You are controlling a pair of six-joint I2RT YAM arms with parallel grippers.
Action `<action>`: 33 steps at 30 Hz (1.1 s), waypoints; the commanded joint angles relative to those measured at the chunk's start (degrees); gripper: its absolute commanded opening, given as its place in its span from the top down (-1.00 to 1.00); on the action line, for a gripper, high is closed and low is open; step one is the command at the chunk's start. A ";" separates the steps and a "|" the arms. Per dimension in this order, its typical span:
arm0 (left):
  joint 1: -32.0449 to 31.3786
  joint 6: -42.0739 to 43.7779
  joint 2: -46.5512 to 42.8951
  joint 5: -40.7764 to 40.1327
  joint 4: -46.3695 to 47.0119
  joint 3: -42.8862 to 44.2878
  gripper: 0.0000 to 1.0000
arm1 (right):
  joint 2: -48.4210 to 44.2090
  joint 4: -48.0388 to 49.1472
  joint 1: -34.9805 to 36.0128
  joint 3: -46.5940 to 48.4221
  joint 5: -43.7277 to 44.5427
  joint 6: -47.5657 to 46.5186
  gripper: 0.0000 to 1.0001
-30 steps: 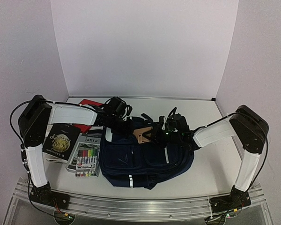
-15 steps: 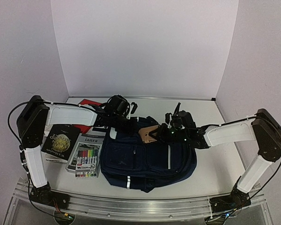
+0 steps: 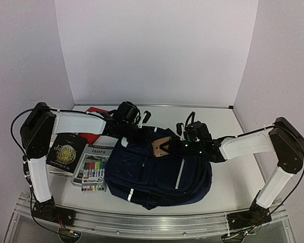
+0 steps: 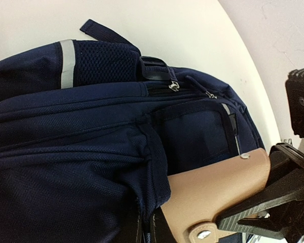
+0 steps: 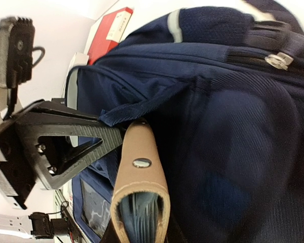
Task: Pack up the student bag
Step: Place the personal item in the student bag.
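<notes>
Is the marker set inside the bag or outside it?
Outside. The marker set lies on the table, to the left of the student bag and next to the black book.

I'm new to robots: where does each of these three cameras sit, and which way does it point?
Top: fixed above and behind the arms, looking down on the table and navy backpack; both arms show, bases at the bottom.
Left wrist: on the left arm, looking across the backpack's top at the right claw; hardly any of itself shows.
Right wrist: on the right arm, facing the left claw and a red book; little of itself.
Shared: both wrist views show the tan handle tab, from opposite sides.
</notes>
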 commanded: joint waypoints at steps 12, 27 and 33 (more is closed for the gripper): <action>0.38 -0.95 -4.36 0.40 8.62 3.15 1.00 | 4.17 12.83 1.81 -4.22 3.97 14.72 1.00; 0.31 2.72 -2.74 9.14 5.90 4.15 0.99 | 8.40 34.05 1.84 -4.51 2.42 17.82 1.00; 0.32 3.95 -3.05 -0.35 -0.67 6.13 1.00 | 9.57 29.72 1.81 -4.61 3.36 16.69 0.65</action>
